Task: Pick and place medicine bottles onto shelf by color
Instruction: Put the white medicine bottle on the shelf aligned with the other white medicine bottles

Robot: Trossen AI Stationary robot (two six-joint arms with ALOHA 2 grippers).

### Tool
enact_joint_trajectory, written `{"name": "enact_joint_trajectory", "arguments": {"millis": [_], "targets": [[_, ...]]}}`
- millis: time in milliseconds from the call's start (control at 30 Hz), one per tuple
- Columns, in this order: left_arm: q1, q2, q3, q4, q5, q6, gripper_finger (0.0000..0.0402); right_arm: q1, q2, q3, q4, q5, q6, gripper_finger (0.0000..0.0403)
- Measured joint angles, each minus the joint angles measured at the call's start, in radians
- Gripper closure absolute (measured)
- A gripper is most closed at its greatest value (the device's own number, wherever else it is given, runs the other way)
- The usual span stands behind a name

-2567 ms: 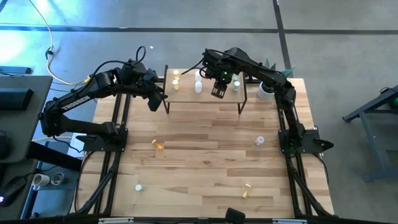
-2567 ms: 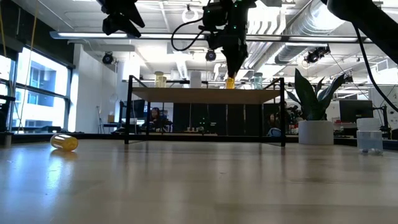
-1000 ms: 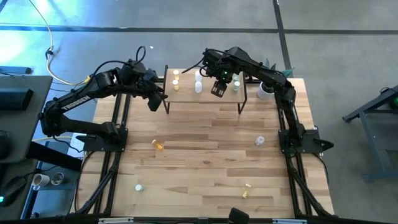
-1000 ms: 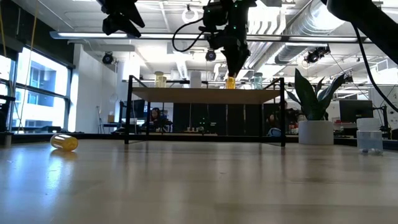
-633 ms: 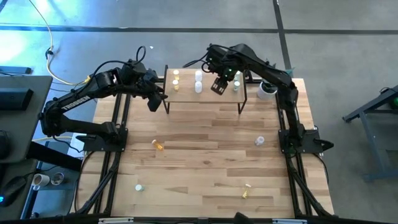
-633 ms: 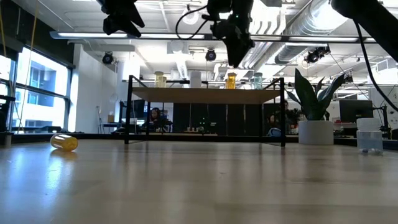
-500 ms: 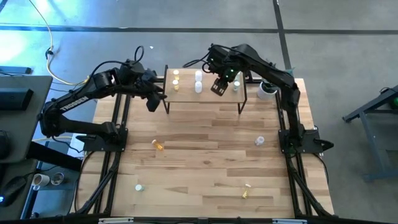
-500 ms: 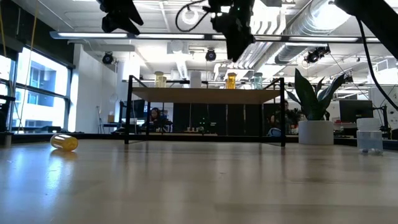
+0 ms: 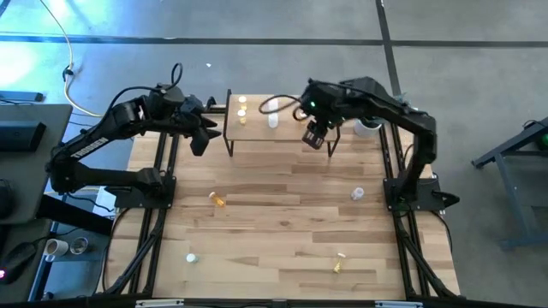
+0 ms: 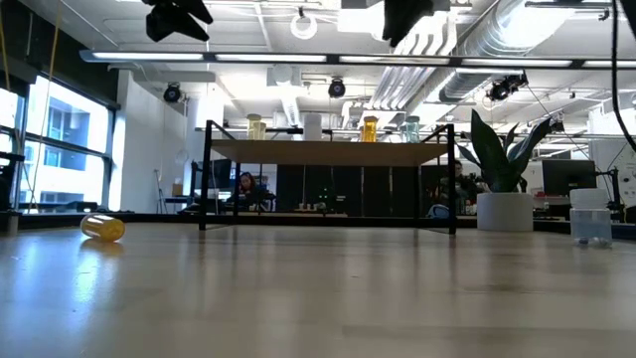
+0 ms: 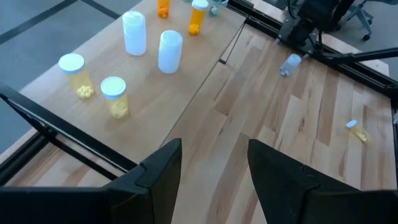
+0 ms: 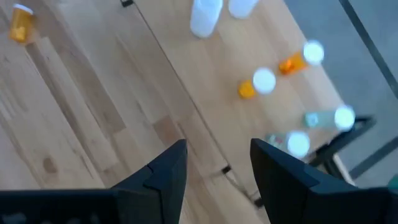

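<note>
The shelf (image 9: 257, 128) is a light-wood board on black legs at the table's far side. On it stand yellow bottles (image 11: 115, 96), white bottles (image 11: 170, 51), orange bottles (image 12: 255, 84) and pale green bottles (image 12: 326, 118), all upright on their bases. My right gripper (image 9: 315, 137) hangs open and empty high above the shelf's near right part. My left gripper (image 9: 199, 141) is open and empty, raised off the shelf's left end. More bottles lie on the table: an orange one (image 9: 218, 199), a clear one (image 9: 357, 194), a pale one (image 9: 192, 257) and a yellow one (image 9: 340, 262).
A potted plant in a white pot (image 9: 366, 126) stands at the far right corner beside the shelf. Bare wood spreads across the table's middle (image 9: 282, 214) between the loose bottles. The arms' black frames run along the left and right edges.
My right gripper has risen from just over the orange bottle on the shelf and swung toward the table's near and right side, opening wider; the bottle stays upright on the board. My left gripper has drifted a little up and toward the table's left edge.
</note>
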Motion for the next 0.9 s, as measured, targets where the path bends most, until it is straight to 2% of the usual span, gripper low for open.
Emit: {"name": "enact_joint_trajectory", "arguments": {"millis": [167,500,900], "targets": [[0.0,-0.001,0.0,0.0,0.0,0.016,0.0227,0.08,-0.129,-0.209,0.058,0.039,0.17,0.0235],[0.0,0.004,0.0,0.001,0.0,0.034,0.0227,0.22,-0.352,-0.605,0.141,0.043,0.611,0.0235],[0.0,0.008,0.0,0.001,0.0,0.035,0.0227,0.344,-0.527,-0.925,0.195,0.057,1.095,0.0235]]}}
